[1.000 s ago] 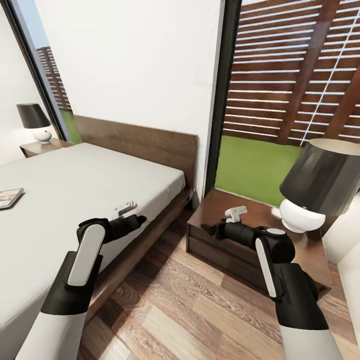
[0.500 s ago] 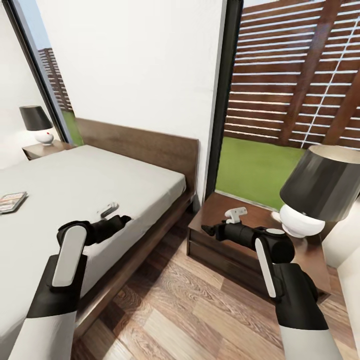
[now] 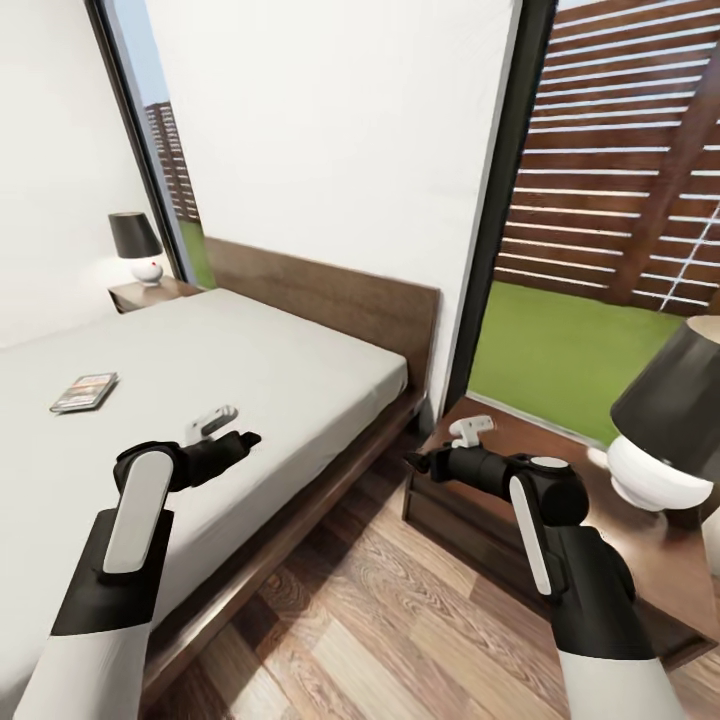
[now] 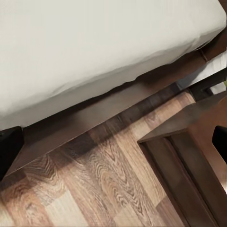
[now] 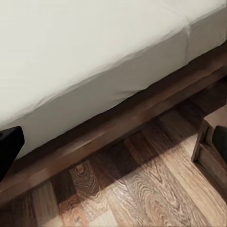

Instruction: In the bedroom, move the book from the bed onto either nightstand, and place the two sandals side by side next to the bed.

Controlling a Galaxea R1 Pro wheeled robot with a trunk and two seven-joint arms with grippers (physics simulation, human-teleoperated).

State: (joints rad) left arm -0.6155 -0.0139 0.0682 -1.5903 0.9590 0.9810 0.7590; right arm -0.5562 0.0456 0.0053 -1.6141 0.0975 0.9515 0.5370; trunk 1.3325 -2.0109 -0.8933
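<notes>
Both arms reach forward, the left end effector (image 3: 243, 439) over the bed (image 3: 250, 370) edge and the right end effector (image 3: 412, 461) beside the nightstand (image 3: 520, 450), jaw states I cannot tell, while the book (image 3: 85, 391) lies farther off on the mattress.

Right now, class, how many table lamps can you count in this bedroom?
2. One lamp stands on the far nightstand beyond the bed; the other lamp stands on the near nightstand. More may be out of frame.

The book (image 3: 85, 392) lies flat on the bed (image 3: 260, 370), well apart from its edges.
</notes>
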